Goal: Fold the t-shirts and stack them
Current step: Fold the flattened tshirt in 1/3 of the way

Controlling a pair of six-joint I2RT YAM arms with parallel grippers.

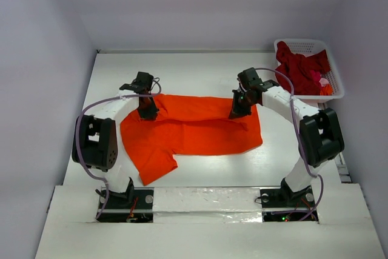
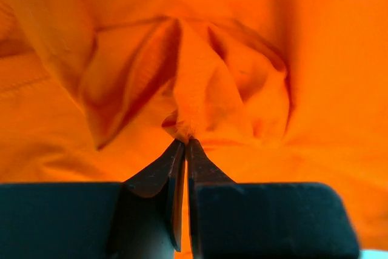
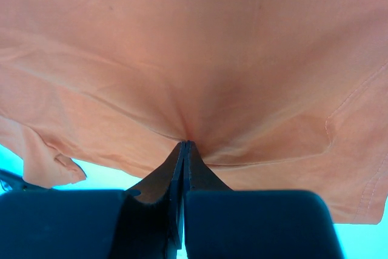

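Observation:
A bright orange-red t-shirt (image 1: 194, 128) lies spread across the middle of the table, one sleeve hanging toward the near left. My left gripper (image 1: 147, 112) is shut on a pinch of its cloth near the far left edge; in the left wrist view the jaws (image 2: 185, 142) meet on a bunched fold of the shirt (image 2: 230, 77). My right gripper (image 1: 238, 112) is shut on the cloth at the far right edge; in the right wrist view the jaws (image 3: 185, 144) pinch the shirt (image 3: 200, 59). Dark crimson t-shirts (image 1: 300, 70) with bits of pink are heaped in the basket.
A white plastic lattice basket (image 1: 337, 83) stands at the far right corner of the white table (image 1: 194, 68). Grey walls close in the back and both sides. The arm bases sit at the near edge.

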